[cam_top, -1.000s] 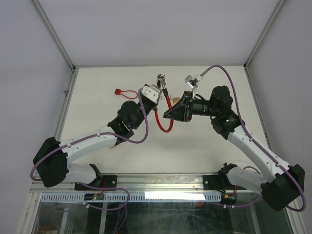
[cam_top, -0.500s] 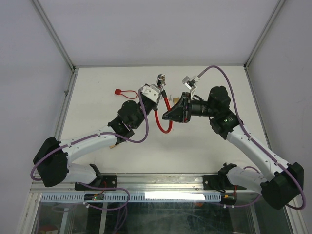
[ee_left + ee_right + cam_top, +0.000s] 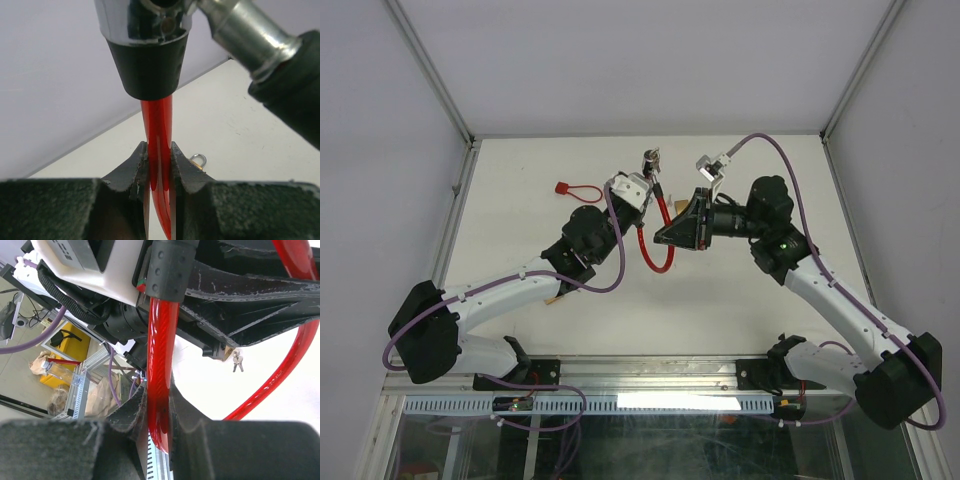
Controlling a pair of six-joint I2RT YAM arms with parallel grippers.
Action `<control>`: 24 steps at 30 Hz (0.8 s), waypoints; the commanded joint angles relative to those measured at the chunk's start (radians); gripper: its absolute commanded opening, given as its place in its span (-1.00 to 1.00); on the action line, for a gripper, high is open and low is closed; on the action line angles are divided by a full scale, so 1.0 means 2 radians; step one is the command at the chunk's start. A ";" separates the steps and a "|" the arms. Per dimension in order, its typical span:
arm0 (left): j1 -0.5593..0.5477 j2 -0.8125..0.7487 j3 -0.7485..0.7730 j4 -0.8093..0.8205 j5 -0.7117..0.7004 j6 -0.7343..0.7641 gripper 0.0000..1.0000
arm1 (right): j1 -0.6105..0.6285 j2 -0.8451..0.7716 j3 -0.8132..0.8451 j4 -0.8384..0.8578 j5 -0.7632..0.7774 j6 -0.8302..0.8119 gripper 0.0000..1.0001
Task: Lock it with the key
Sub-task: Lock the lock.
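The right arm has come down a shade since a second ago; the rest looks unchanged. Both arms hold the cable lock up over the tabletop (image 3: 750,320), out in the middle. In the left wrist view, the left tool (image 3: 158,162) is nearly closed, its fingers pinching the cable just below the chrome-and-black lock head (image 3: 145,45). The silver pin end (image 3: 247,32) angles in at the head's upper right; whether it is seated I cannot tell. The right tool (image 3: 159,405) is clamped tight on the cable too, beneath a black sleeve. Small keys (image 3: 237,362) show against the white tabletop beyond it. A red tag (image 3: 575,189) lies well left of the lock
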 commanded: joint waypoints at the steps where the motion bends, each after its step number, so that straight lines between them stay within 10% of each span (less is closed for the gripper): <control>1: -0.007 -0.004 0.019 0.036 0.021 -0.006 -1.00 | -0.009 -0.010 0.009 0.030 0.013 0.022 -1.00; 24: -0.008 0.005 0.028 0.024 0.029 -0.006 -1.00 | 0.001 -0.001 0.015 0.021 -0.018 0.018 -1.00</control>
